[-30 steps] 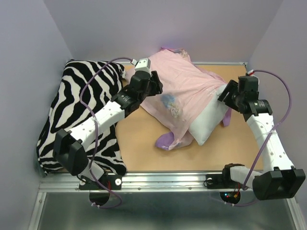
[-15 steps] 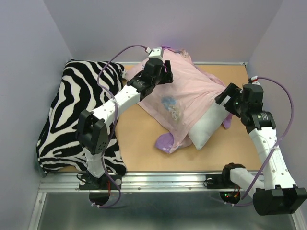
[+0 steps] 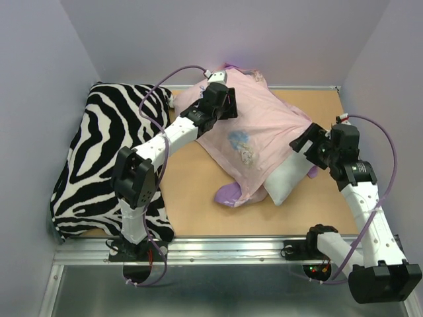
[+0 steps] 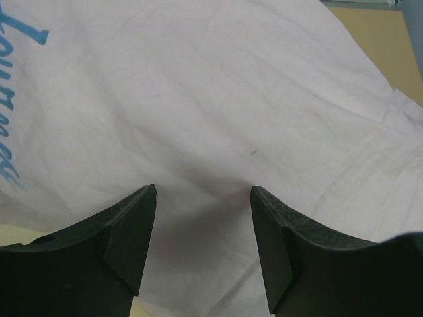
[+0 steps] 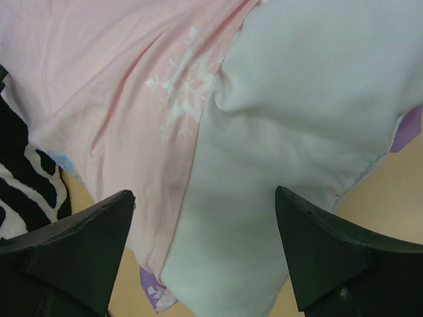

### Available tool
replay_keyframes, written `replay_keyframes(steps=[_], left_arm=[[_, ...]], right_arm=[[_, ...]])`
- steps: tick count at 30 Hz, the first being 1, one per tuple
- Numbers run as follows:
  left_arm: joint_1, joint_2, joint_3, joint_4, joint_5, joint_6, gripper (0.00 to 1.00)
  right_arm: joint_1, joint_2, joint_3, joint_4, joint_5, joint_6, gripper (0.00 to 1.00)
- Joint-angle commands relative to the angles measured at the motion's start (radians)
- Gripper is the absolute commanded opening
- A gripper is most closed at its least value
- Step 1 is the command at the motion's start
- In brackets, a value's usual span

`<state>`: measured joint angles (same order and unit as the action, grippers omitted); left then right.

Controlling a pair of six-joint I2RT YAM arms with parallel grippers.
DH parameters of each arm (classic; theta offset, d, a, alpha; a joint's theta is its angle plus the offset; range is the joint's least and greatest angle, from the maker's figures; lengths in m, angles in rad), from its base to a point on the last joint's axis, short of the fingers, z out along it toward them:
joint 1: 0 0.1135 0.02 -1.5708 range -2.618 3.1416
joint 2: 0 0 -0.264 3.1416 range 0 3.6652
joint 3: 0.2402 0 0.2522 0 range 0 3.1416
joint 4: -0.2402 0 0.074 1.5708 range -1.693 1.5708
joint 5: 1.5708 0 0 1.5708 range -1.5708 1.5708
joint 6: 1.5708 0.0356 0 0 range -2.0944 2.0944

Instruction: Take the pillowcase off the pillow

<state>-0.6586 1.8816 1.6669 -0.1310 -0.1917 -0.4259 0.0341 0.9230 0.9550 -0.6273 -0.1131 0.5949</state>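
Nearest me, the pillow (image 3: 284, 179) shows only its white corner out of the pillowcase (image 3: 264, 125) at mid-table right, much as a second ago. My right gripper (image 5: 203, 195) hangs over that seam with jaws spread wide, gripping nothing, its arm drawn slightly nearer the bases than before. Farther back, my left gripper (image 4: 202, 190) has shifted slightly toward the case's far end, jaws parted above the pale pink cloth with nothing held; the zebra pillow (image 3: 106, 152) lies unmoved at left.
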Motion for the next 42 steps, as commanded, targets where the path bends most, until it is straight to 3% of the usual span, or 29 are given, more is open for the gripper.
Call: replay_keyframes(steps=[1,7,10,11,14,15,16,30,31,33,35,36,37,38,39,42], left_arm=[[0.008,0.025,0.085,0.067,-0.002,0.022,0.65],[0.014,0.083,0.151,0.05,0.02,0.026,0.7],[0.016,0.106,0.159,0.05,0.017,0.021,0.64],[0.017,0.109,0.162,0.05,0.015,0.021,0.49],[0.022,0.117,0.174,0.05,0.009,0.015,0.32],[0.027,0.12,0.177,0.05,0.008,0.012,0.06],[0.03,0.122,0.188,0.042,0.002,0.004,0.0],[0.083,0.011,0.128,0.018,-0.091,0.007,0.0],[0.088,-0.002,0.11,0.019,-0.101,0.01,0.0],[0.096,-0.015,0.093,0.03,-0.1,0.012,0.0],[0.105,-0.024,0.08,0.03,-0.088,0.012,0.0],[0.115,-0.025,0.082,0.03,-0.075,0.013,0.0],[0.122,-0.024,0.082,0.022,-0.057,0.015,0.0],[0.128,-0.027,0.088,0.015,-0.054,0.012,0.0],[0.137,-0.03,0.083,0.011,-0.051,0.012,0.15],[0.152,-0.056,0.051,0.014,-0.043,0.015,0.43]], right_arm=[[0.004,-0.07,-0.048,0.028,-0.019,0.011,0.92],[0.004,-0.121,-0.131,0.021,-0.042,0.028,0.92],[0.003,-0.138,-0.157,0.023,-0.04,0.037,0.92],[0.004,-0.148,-0.162,0.023,-0.037,0.04,0.92],[0.004,-0.158,-0.173,0.024,-0.033,0.045,0.92],[0.003,-0.159,-0.176,0.028,-0.03,0.045,0.92],[0.003,-0.161,-0.185,0.029,-0.03,0.046,0.92],[0.003,-0.125,-0.303,0.208,-0.05,0.131,0.9],[0.004,-0.118,-0.303,0.228,-0.033,0.141,0.88],[0.003,-0.098,-0.291,0.239,-0.019,0.151,0.69],[0.004,-0.078,-0.262,0.239,0.007,0.145,0.39],[0.004,-0.067,-0.225,0.238,0.019,0.135,0.09],[0.003,-0.061,-0.198,0.216,0.064,0.122,0.01],[0.003,-0.055,-0.173,0.196,0.094,0.114,0.0],[0.004,-0.038,-0.113,0.177,0.137,0.1,0.0],[-0.014,-0.009,0.008,0.089,0.309,0.042,0.01]])
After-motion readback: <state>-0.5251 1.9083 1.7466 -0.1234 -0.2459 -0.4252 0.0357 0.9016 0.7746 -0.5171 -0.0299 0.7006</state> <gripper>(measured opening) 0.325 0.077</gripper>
